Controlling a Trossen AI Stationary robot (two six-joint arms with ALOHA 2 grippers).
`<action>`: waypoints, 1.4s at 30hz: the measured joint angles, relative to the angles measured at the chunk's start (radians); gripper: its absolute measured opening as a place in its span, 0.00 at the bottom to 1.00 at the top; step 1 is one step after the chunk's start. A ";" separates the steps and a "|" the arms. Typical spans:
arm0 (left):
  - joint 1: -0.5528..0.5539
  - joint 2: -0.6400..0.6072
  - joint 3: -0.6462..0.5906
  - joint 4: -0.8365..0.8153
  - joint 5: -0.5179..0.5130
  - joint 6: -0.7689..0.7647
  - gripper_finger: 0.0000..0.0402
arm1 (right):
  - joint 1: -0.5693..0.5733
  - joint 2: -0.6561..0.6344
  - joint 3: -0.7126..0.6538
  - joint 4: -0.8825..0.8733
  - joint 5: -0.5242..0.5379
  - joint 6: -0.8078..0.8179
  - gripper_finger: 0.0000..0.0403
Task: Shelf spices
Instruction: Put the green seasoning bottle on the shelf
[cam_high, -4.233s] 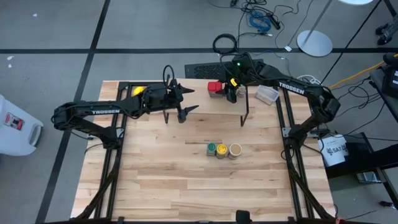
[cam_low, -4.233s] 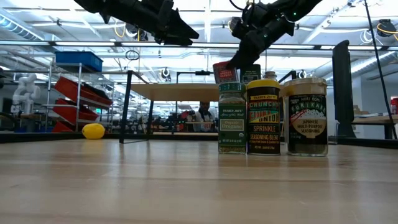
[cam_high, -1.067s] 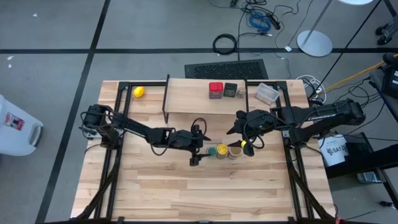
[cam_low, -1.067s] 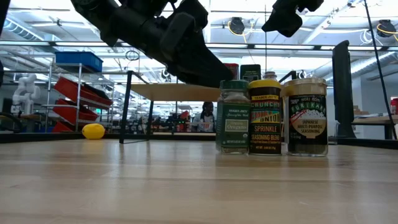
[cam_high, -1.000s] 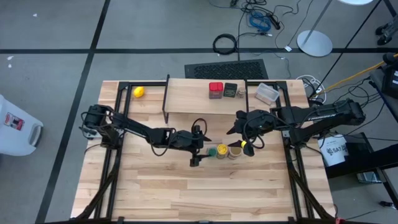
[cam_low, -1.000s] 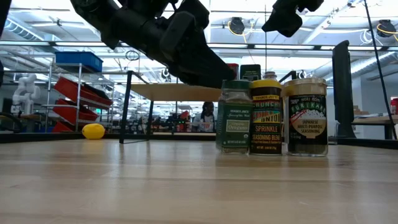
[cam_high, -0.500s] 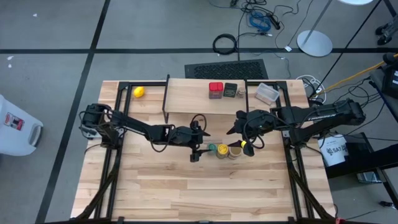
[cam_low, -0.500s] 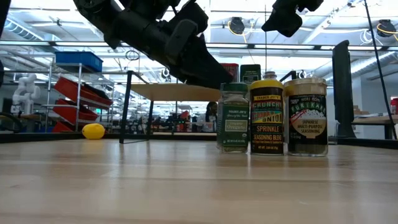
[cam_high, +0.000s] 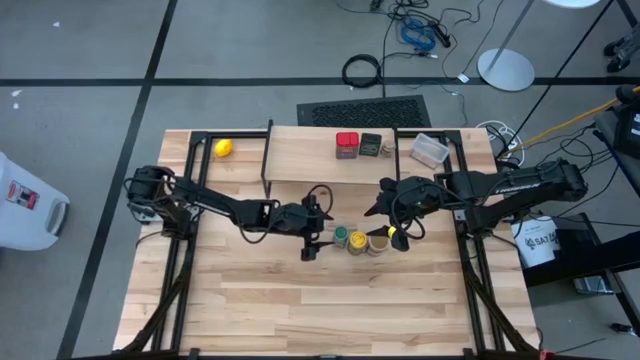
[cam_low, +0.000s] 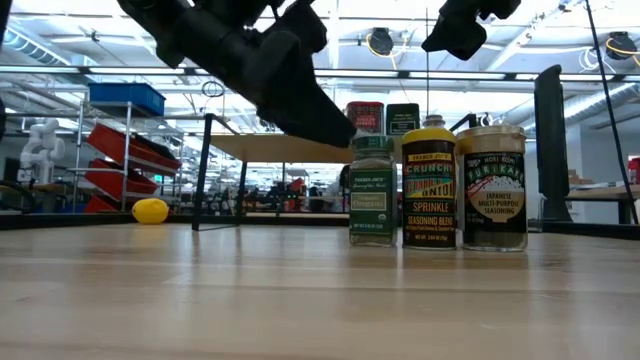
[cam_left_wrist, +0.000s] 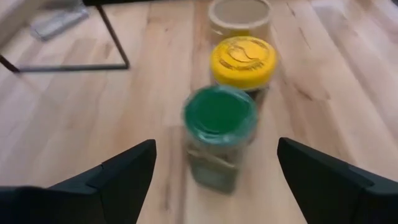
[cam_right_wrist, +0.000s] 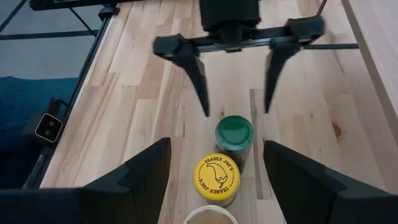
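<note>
Three jars stand in a row on the table: green-lidded jar (cam_high: 341, 237) (cam_left_wrist: 219, 134), yellow-lidded jar (cam_high: 358, 242) (cam_left_wrist: 243, 59), tan-topped jar (cam_high: 378, 241) (cam_low: 493, 187). My left gripper (cam_high: 314, 236) (cam_left_wrist: 216, 147) is open, low and slanting downward. It faces the green-lidded jar from the table's left, with a finger off to either side and not touching. My right gripper (cam_high: 388, 228) (cam_right_wrist: 216, 149) is open and hovers above the tan and yellow jars. On the shelf (cam_high: 300, 157) stand the red tin (cam_high: 347, 145), the dark box (cam_high: 371, 144) and the tiny jar (cam_high: 387, 149).
A yellow ball (cam_high: 223, 148) lies at the far left of the table. A clear tub (cam_high: 430, 151) sits right of the shelf. The shelf's black legs (cam_high: 266, 185) stand just beyond my left arm. Bare wood stretches over the table's near half (cam_high: 330, 310).
My left gripper has moved a little toward the table's far edge and drawn back slightly to the left, staying open. The green-lidded jar now stands slightly farther toward the far edge, with a small gap to the yellow-lidded jar.
</note>
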 joint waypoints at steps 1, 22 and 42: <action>0.005 0.006 0.000 0.016 -0.003 0.015 0.86 | 0.000 0.000 0.000 0.000 0.000 0.000 0.60; 0.073 0.102 0.001 0.192 0.231 0.139 0.86 | 0.000 0.000 0.000 0.002 0.001 -0.004 0.60; 0.072 0.225 0.002 0.360 0.214 0.139 0.67 | 0.000 0.000 0.000 0.009 0.006 -0.023 0.60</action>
